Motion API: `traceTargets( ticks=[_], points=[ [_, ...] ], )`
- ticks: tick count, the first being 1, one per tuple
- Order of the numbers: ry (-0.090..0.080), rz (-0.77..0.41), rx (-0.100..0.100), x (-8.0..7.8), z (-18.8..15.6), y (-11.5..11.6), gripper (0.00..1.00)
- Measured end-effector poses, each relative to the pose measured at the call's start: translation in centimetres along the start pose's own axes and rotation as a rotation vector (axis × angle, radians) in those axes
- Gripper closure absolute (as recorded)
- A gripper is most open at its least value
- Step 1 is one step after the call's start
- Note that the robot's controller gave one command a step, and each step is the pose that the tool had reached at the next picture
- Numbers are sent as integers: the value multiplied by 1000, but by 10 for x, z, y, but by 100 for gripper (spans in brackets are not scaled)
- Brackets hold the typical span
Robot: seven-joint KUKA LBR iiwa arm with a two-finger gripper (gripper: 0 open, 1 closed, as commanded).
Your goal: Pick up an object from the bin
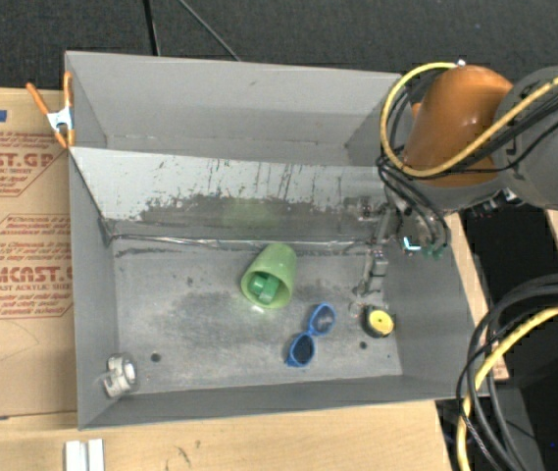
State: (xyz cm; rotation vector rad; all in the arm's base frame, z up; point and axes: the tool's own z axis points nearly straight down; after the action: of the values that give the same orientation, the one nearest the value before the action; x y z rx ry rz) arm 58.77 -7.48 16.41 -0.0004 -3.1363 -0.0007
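So the thing closest to the gripper (369, 281) is being read as a small yellow round piece (380, 323) with a dark middle. It's being seen lying flat on the bin floor, over on the right side and nearer the near wall than the far one. The gripper is being hung just on the far side of that piece, pointing down at the floor, and honestly whether it's released or clenched can't be told from this angle. Whether its tip is touching the piece can't be told either, though the two are being shown very close together. Just left of the yellow piece, and apart from it, a pair of blue toy glasses (310, 335) is being seen lying flat. Further left and a bit farther back, a green cup (270, 276) is being shown tipped on its side around the middle of the floor, with its open mouth being turned toward the near side. Way off in the near left corner, well apart from everything else, a small silvery thing (119, 375) is being left by itself. All of it is being held in the grey metal bin (210, 155). The arm (538, 155) is being reached in from the right, with an orange cover (455, 116) on it and yellow cables (396, 116) being looped around that.
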Motion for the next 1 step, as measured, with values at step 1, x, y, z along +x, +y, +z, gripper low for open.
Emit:
traceTargets(
  ticks=[1],
  points=[
    [-2, -278, -1, 31, 97, 60, 0]
  ],
)
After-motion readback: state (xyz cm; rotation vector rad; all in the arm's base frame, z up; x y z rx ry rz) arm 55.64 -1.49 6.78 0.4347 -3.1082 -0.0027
